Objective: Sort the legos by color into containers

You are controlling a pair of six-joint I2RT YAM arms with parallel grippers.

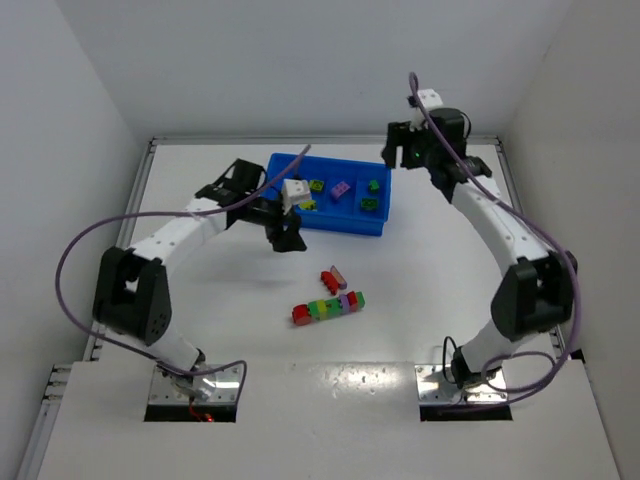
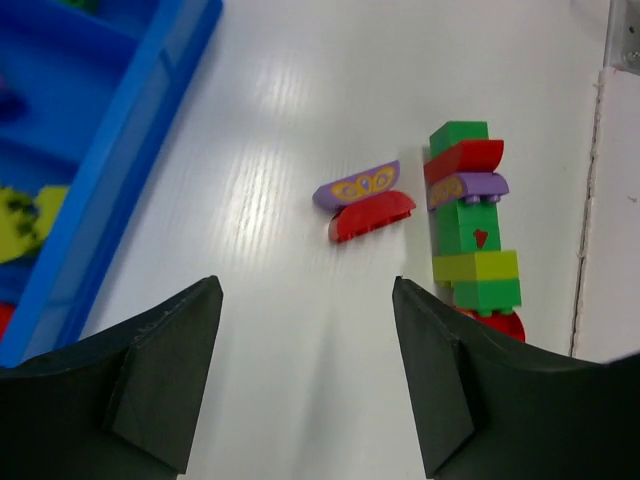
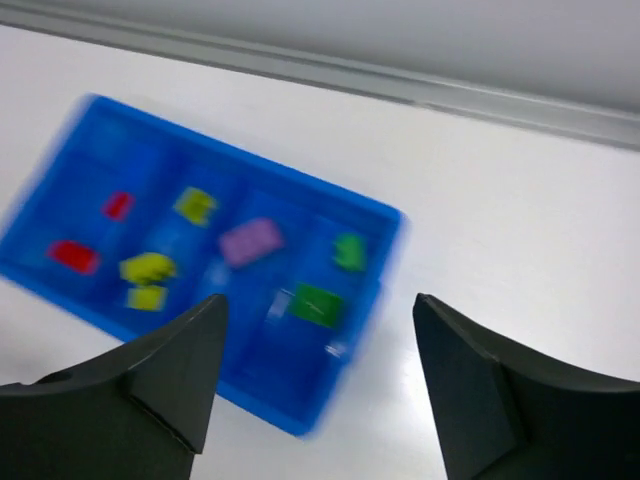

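The white table [image 1: 230, 300] is the biggest thing I see. Next come my two arms. The left arm [image 1: 180, 235] reaches in to the near left corner of the blue tray [image 1: 335, 225]. The right arm [image 1: 490, 220] is up high by the tray's far right corner.

The tray sits at the far middle of the table. Red, yellow, purple and green bricks lie in its boxes.

The left gripper [image 2: 305, 330] is open wide and holds nothing. The right gripper [image 3: 320, 320] is open wide too, and it is empty.

Two lots of legos lie loose on the table, nearer to me than the tray. The long strip [image 2: 470, 235] has green, red, purple and yellow bricks stuck in a row. The little pair [image 2: 362, 200] is a purple piece right against a red one.

I think the left gripper should go next, because it is much nearer. From its camera the pair lies ahead and a bit to the right. The strip lies further right, and its long side points away from the fingers. The pair lies crosswise.

The near end of the strip hides behind a finger. I cannot tell if the pair is stuck together. The right camera is blurry, and the left gripper covers part of the tray from above.
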